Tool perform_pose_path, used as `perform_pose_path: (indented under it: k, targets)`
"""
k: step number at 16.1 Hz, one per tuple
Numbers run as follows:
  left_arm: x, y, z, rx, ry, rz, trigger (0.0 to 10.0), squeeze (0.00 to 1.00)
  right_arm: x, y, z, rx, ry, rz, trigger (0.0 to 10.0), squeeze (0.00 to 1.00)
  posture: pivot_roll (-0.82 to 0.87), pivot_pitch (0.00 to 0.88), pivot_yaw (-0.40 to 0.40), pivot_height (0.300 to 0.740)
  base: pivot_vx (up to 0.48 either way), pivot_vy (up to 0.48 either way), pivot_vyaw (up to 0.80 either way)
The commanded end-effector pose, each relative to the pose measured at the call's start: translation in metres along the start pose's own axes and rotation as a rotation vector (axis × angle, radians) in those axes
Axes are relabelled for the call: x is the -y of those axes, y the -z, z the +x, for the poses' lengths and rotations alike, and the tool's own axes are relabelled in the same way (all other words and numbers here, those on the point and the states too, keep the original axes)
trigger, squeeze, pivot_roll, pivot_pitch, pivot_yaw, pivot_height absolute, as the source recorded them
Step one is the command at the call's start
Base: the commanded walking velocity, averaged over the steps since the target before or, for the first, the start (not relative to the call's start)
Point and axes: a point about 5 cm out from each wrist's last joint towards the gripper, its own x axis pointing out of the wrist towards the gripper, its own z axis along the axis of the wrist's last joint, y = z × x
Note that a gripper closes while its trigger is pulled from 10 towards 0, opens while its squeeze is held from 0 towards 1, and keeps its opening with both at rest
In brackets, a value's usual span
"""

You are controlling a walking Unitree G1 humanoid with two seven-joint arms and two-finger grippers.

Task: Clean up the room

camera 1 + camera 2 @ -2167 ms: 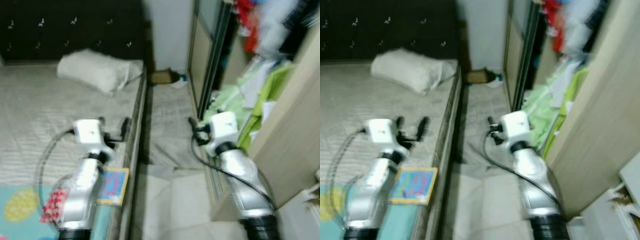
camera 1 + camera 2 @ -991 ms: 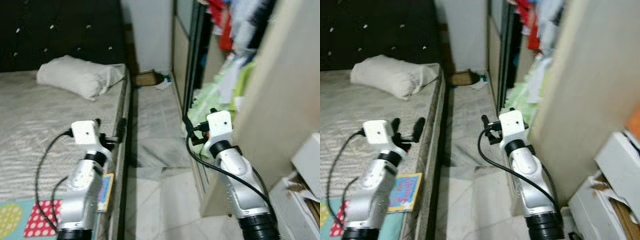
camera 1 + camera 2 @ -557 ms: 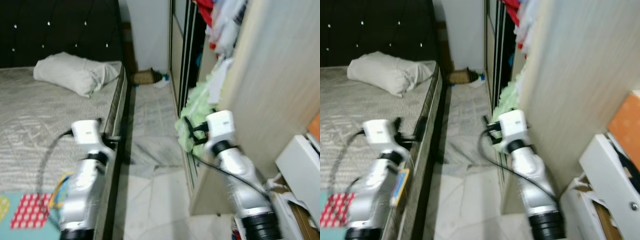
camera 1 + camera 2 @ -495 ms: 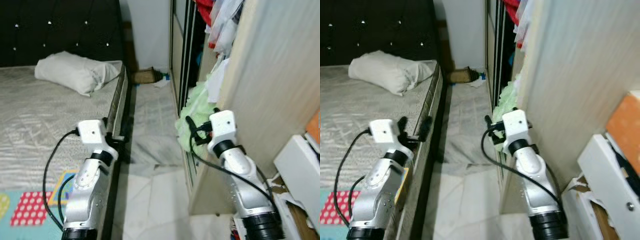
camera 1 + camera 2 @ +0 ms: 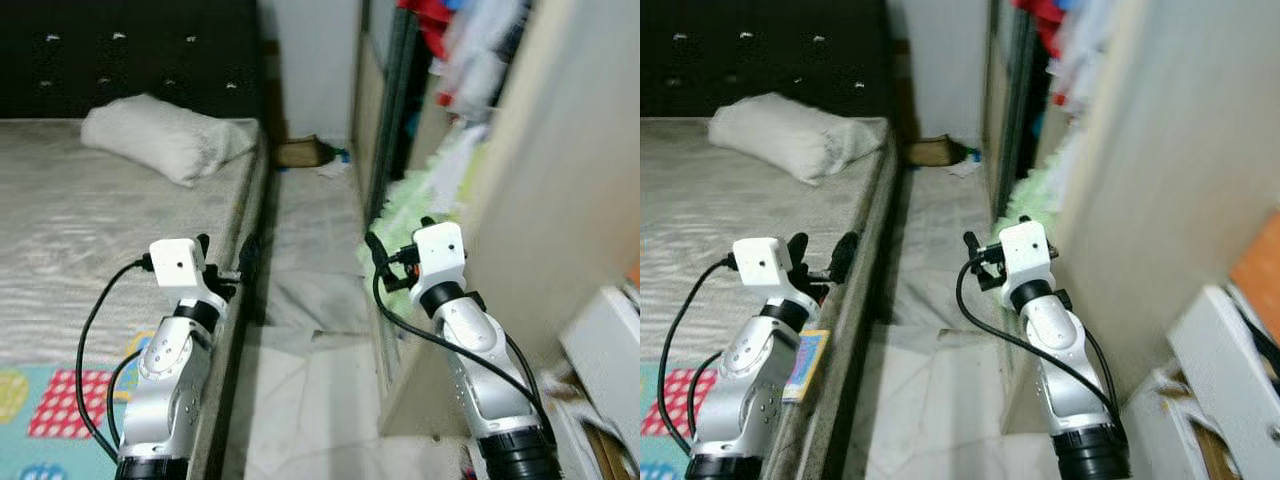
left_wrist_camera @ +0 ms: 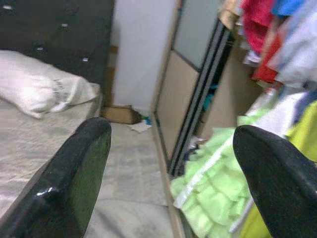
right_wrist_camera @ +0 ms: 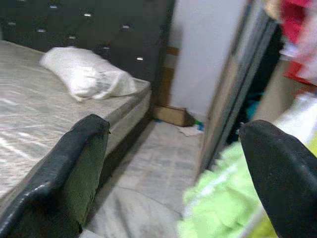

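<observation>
I stand in a narrow floor aisle (image 5: 310, 250) between a bed (image 5: 90, 230) and an open wardrobe (image 5: 400, 120). Light green clothes (image 5: 425, 195) spill out of the wardrobe at floor level. A small cardboard box (image 5: 300, 152) and a scrap of litter (image 5: 330, 166) lie at the aisle's far end. My left gripper (image 5: 226, 250) is held over the bed's edge, open and holding nothing. My right gripper (image 5: 398, 238) hovers open beside the green clothes, also holding nothing. The green clothes (image 6: 213, 188) show near the right finger in the left wrist view.
A white pillow (image 5: 160, 135) lies on the bed by the dark headboard (image 5: 130, 60). A colourful book (image 5: 805, 365) and a play mat (image 5: 50, 410) lie on the bed near me. Hanging clothes (image 6: 267, 34) fill the wardrobe. A white box (image 5: 1230, 360) stands at the lower right.
The camera has swung right and then slightly back left, bringing the wardrobe panel closer. Both arms keep the same raised pose with their fingers apart.
</observation>
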Motion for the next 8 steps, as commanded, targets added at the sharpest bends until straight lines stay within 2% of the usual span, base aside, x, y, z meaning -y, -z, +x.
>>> perform_pose_path:
  k: [1,8]
  targets:
    - [-0.0013,-0.0014,0.0001,0.003,-0.005,0.010,10.0,0.00,-0.0014,-0.0034,0.0012,0.017,-0.001,-0.002,10.0,0.00,-0.03,0.000,0.016,0.740,0.000,0.000,0.80]
    - [-0.0011,-0.0026,0.0010,0.005,-0.006,0.017,10.0,0.00,-0.0021,-0.0032,0.0022,0.014,-0.003,-0.002,10.0,0.00,-0.03,0.000,0.015,0.740,0.000,0.000,0.80]
